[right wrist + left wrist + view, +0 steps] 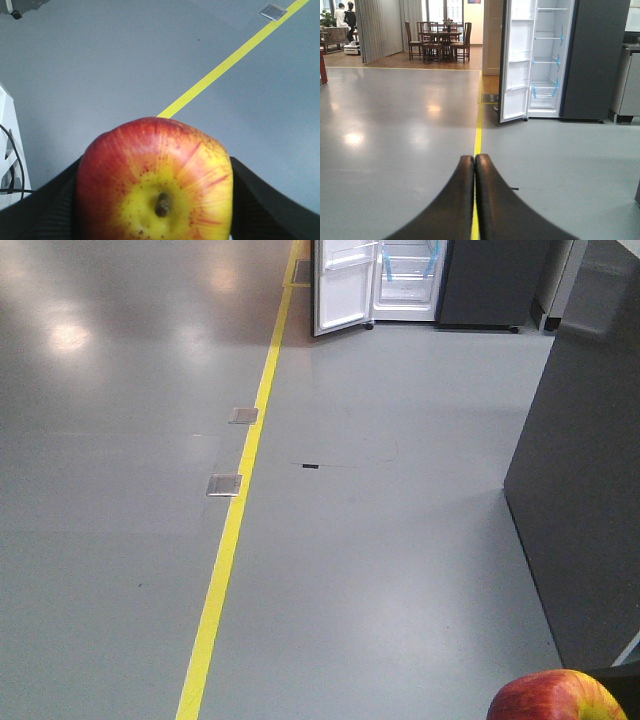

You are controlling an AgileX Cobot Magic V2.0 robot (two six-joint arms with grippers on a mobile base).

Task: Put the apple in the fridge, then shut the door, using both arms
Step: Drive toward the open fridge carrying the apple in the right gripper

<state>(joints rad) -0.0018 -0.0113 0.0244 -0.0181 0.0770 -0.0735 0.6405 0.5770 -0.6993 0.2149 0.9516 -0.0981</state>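
The right gripper (156, 169) clasps the apple (155, 185) between its black fingers. The stem dimple faces the camera, yellow with red streaks around it. The left gripper (474, 162) is clenched on nothing. Its wrist view shows the fridge (585, 60) well apart, door (515, 65) swung open.

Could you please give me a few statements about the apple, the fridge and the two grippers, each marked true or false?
1. The right gripper is shut on the glossy red-and-yellow apple. True.
2. The door of the tall dark grey fridge is closed. False: it stands open, white inside showing.
3. The left gripper is open. False: it is shut, holding nothing.
4. A yellow floor line runs toward the fridge. True.
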